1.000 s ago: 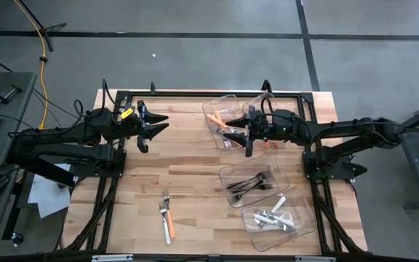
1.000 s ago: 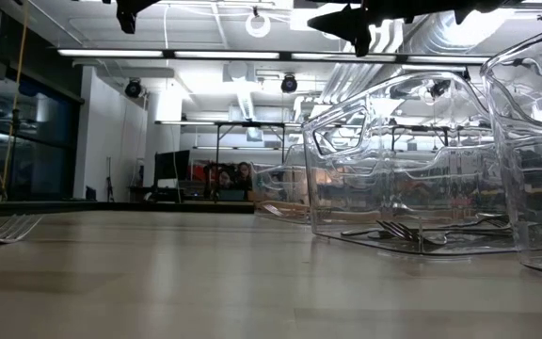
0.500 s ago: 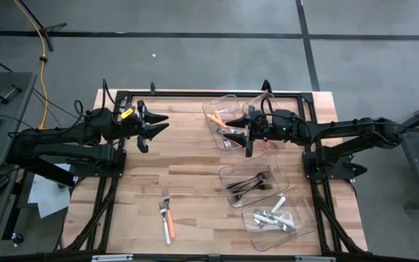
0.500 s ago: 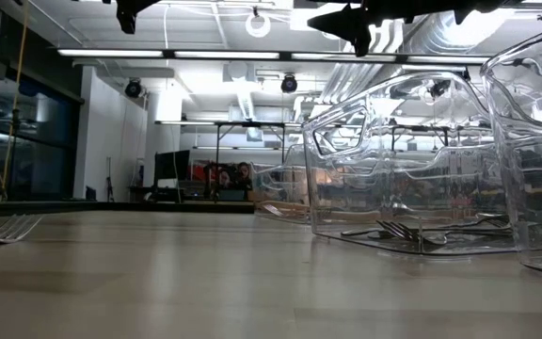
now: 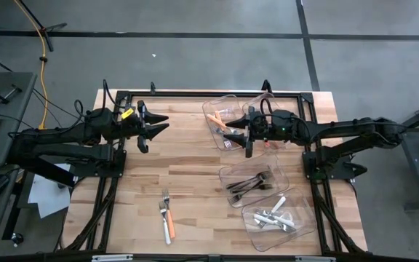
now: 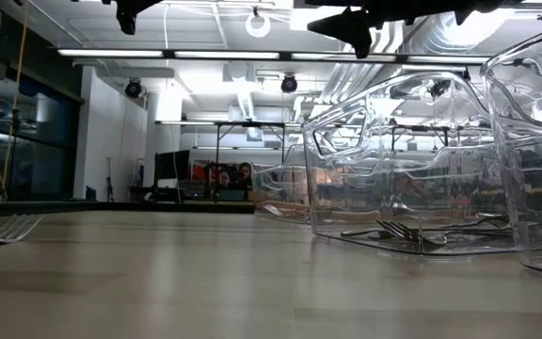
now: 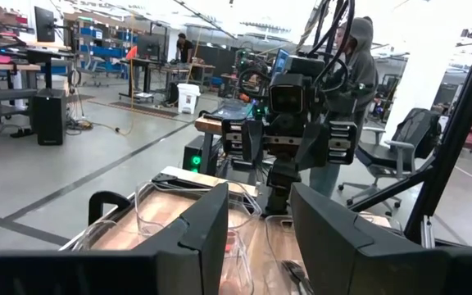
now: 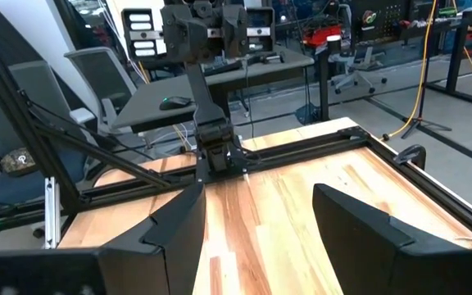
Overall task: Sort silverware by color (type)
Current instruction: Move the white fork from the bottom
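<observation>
Two pieces of silverware (image 5: 166, 215) lie side by side on the wooden table near its front edge, one with an orange handle (image 5: 169, 231). Their fork tines (image 6: 7, 228) show at the left of the low view. My left gripper (image 5: 160, 123) hovers open above the table's far left, pointing level toward the right. My right gripper (image 5: 240, 140) hovers open over the clear bin of orange-handled pieces (image 5: 224, 120), pointing level toward the left. Nothing is between the fingers of either gripper (image 7: 256, 197) (image 8: 256, 197).
A clear bin of dark pieces (image 5: 252, 183) and a clear bin of white-handled pieces (image 5: 278, 217) stand at the right, toward the front. Bare wood (image 5: 180, 167) lies between the arms. A black frame (image 5: 195, 93) edges the table. A person (image 7: 359, 49) stands behind the right arm.
</observation>
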`<move>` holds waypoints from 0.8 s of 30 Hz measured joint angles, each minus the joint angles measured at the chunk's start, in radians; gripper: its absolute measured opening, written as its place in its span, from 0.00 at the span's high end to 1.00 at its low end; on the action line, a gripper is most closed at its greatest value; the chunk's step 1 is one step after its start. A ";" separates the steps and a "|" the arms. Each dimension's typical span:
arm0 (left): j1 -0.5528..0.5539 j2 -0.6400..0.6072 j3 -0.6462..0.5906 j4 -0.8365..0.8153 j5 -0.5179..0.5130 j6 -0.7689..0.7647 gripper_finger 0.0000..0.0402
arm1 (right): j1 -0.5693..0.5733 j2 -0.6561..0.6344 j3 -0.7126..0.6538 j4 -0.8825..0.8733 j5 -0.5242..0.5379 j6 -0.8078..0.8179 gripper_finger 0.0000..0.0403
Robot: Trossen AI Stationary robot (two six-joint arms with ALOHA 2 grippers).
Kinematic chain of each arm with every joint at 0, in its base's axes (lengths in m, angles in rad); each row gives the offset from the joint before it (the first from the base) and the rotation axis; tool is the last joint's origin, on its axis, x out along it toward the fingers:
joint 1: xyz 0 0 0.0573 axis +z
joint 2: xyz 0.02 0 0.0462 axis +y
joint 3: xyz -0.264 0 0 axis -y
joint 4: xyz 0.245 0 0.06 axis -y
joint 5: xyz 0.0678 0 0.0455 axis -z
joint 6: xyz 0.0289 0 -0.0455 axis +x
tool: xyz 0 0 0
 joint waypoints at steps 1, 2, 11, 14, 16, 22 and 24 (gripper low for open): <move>0.000 0.000 0.000 0.000 0.000 0.000 0.70 | 0.000 0.000 0.000 -0.005 0.000 0.000 0.48; 0.000 0.000 0.000 0.000 0.000 0.000 0.70 | 0.000 0.000 0.000 -0.009 0.000 0.000 0.48; 0.000 0.000 0.000 -0.014 0.000 -0.018 0.70 | 0.000 0.000 0.000 -0.025 0.001 0.000 0.48; 0.000 0.000 0.000 -0.027 0.000 -0.104 0.70 | 0.000 0.000 0.000 -0.025 0.017 0.000 0.48; 0.000 0.000 0.000 -0.055 0.009 -0.143 0.70 | 0.000 0.000 0.000 -0.026 0.021 0.000 0.48; 0.000 0.000 0.000 -0.191 0.075 -0.261 0.70 | 0.000 0.000 0.000 -0.046 0.022 0.001 0.48; 0.000 0.000 0.000 -0.222 0.075 -0.310 0.70 | 0.000 0.000 0.000 -0.052 0.022 0.002 0.48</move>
